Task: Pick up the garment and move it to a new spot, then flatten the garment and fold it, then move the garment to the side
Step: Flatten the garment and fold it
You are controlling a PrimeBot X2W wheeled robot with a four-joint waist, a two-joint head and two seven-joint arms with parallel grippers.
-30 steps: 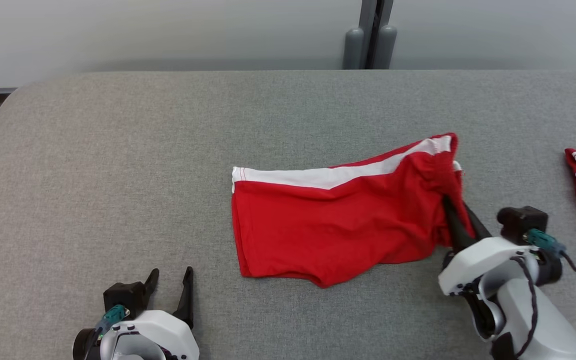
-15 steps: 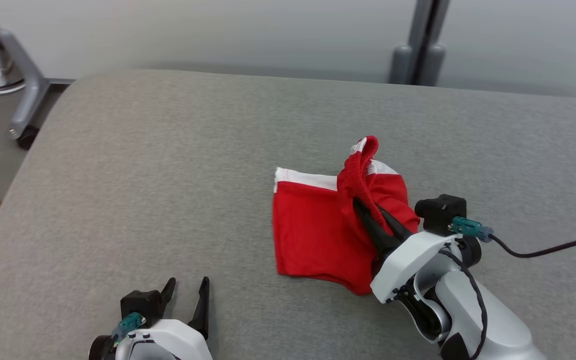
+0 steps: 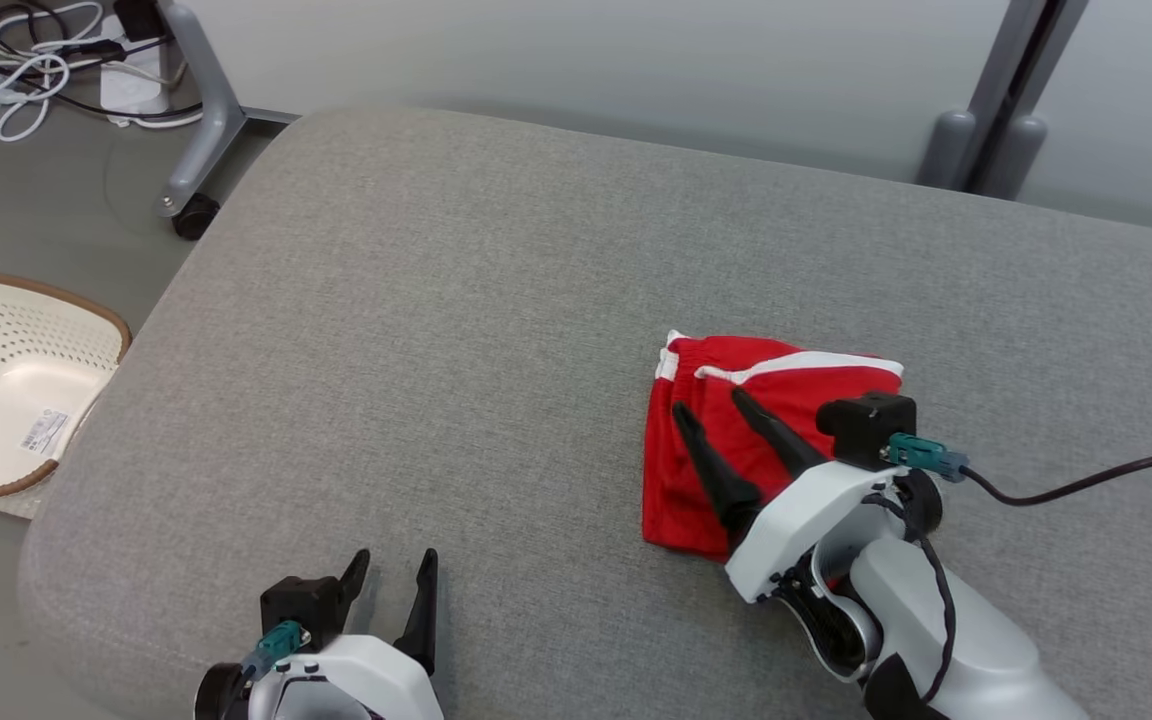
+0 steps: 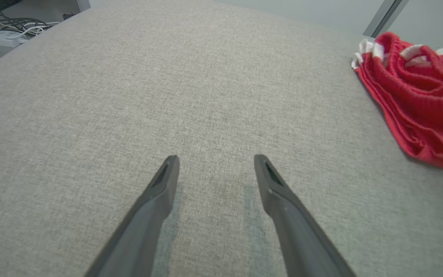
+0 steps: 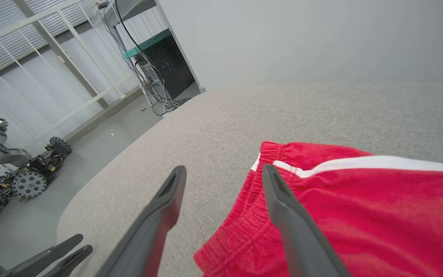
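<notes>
Red jersey shorts (image 3: 796, 390) with white side stripes lie folded double on the grey fabric-covered table (image 3: 436, 300), towards its right side, beneath the right gripper (image 3: 710, 400); its claw stands wide, holding nothing, fingers just over the cloth; the left gripper (image 3: 394, 553) is likewise wide and empty, well apart; the cloth looks light, soft and limp, likely to slump open; best pinch both layers at the thick elastic waistband (image 5: 244, 200).
</notes>
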